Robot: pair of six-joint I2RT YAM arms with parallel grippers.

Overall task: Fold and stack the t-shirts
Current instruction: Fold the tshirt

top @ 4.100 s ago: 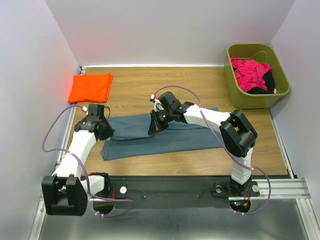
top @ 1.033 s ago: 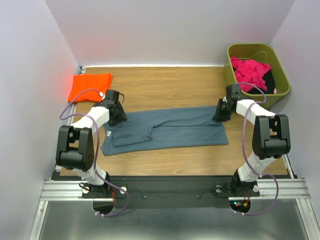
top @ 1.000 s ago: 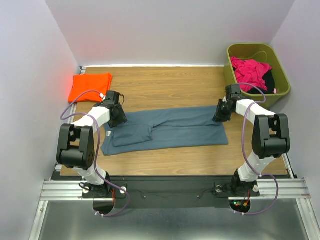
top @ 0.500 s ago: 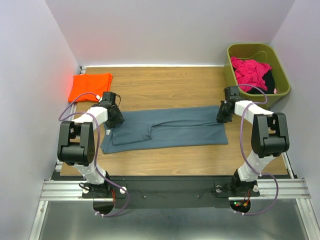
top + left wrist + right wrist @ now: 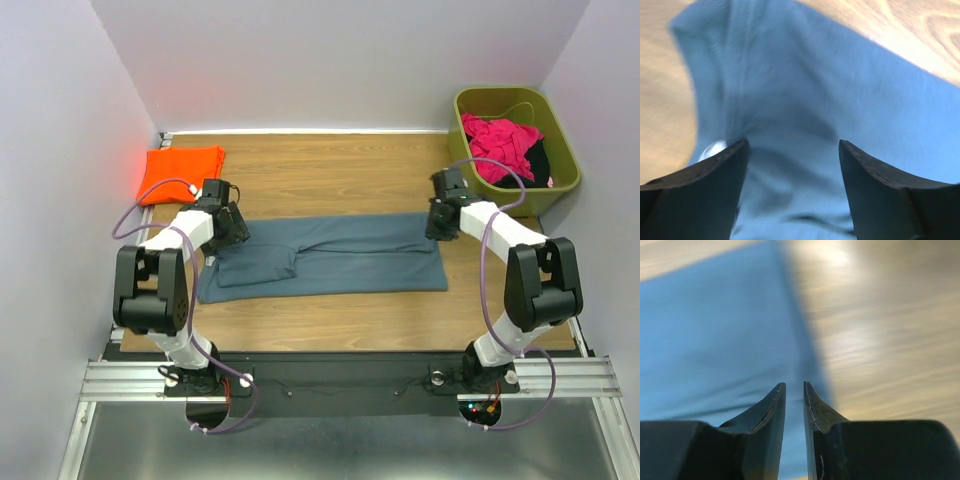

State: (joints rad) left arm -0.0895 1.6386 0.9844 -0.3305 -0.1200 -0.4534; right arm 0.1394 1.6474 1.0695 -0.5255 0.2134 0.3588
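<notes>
Left pincer (image 5: 793, 145) gapes over the blue-grey t-shirt (image 5: 340, 265) at its left end. Right pincer (image 5: 794, 385), nearly together, is at its right edge; grip unclear.

Left gripper (image 5: 792, 145) has its fingers spread wide, right gripper (image 5: 794, 386) is pinched almost together, just a sliver between.

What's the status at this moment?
Left gripper open over blue shirt. Right gripper narrow at its edge, grip unclear. Orange shirt folded, far left. Nothing blocking.

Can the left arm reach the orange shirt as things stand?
Probably yes: the orange shirt lies just beyond the left gripper, only bare table between, jaws open over the blue-grey shirt.
</notes>
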